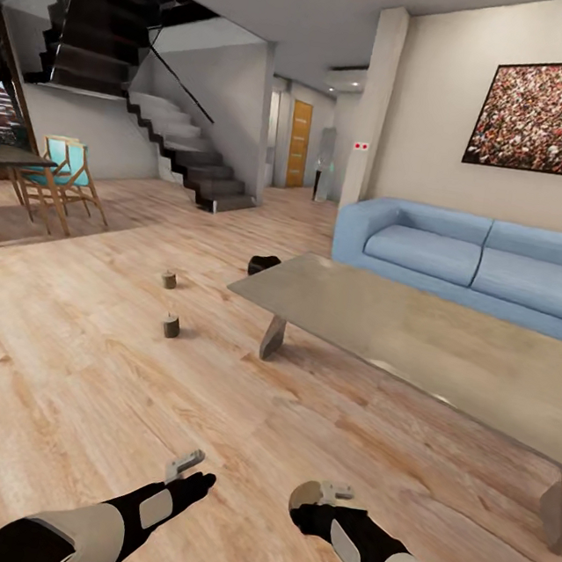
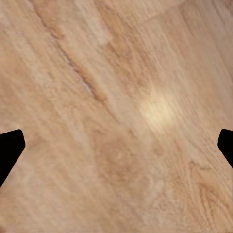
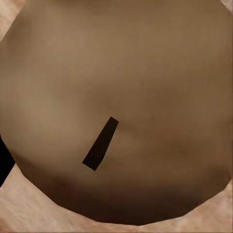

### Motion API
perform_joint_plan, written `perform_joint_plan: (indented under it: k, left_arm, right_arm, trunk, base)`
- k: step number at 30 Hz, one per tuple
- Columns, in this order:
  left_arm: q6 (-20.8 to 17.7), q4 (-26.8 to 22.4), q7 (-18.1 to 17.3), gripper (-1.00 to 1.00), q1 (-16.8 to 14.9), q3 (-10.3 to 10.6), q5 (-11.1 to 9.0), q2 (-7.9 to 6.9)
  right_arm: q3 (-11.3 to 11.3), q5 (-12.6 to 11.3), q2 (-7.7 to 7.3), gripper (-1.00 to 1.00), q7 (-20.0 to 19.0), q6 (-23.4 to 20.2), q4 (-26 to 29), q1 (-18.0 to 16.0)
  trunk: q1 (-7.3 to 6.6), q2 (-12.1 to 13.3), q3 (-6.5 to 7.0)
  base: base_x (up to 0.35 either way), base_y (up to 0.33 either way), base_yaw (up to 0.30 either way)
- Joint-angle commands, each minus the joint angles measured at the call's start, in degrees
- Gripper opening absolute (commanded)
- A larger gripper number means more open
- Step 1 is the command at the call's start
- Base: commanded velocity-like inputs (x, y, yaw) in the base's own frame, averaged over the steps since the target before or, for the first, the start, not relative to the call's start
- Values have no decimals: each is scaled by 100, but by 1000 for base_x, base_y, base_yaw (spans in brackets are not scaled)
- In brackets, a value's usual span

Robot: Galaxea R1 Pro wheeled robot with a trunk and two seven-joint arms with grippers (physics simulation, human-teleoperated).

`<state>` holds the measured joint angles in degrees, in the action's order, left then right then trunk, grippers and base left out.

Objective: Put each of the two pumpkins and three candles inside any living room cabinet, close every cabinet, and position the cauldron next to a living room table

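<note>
Pale wood, blue sofa, grey table

Floor (image 1: 84,362) light tan plank grain; sofa (image 1: 462,252) at right sky blue; table (image 1: 416,334) glossy grey; two candles (image 1: 170,326) grey-tan at centre left; chair (image 1: 65,168) turquoise at upper left.

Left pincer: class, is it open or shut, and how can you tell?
Open. In the left wrist view the left pincer has its fingertips at opposite edges, with bare floor between them.

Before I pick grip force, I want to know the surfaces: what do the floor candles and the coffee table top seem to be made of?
The two candles look like matte wax, grey-tan, each with a dark wick; at this size that is a guess. The coffee table top looks like smooth grey glass or polished stone, with a soft sheen and faint reflections, on grey legs.
</note>
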<state>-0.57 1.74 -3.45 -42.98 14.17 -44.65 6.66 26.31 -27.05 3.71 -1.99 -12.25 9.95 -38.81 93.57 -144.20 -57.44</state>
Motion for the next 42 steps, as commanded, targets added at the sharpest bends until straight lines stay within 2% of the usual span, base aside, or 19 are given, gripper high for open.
perform_joint_plan:
  k: [1,8,20,42]
  left_arm:
    - [-5,18,-33,100,-8,42,-61,2]
    - [-9,17,-33,100,-8,42,-61,2]
    - [-12,19,-33,100,-8,42,-61,5]
    - [-13,19,-33,100,-8,42,-61,18]
  right_arm:
    - [15,-11,-2,-100,-4,-23,7,-4]
    - [15,-11,-2,-100,-3,-23,7,-4]
    - [15,-11,-2,-100,-3,-23,7,-4]
    - [15,-11,-2,-100,-3,-23,7,-4]
  trunk:
    - [1,-2,-11]
    - [1,-2,-42]
    - [1,-2,-46]
    - [1,-2,-46]
  base:
    - [289,218,237]
    - [289,219,191]
    - [232,263,16]
    - [119,312,0]
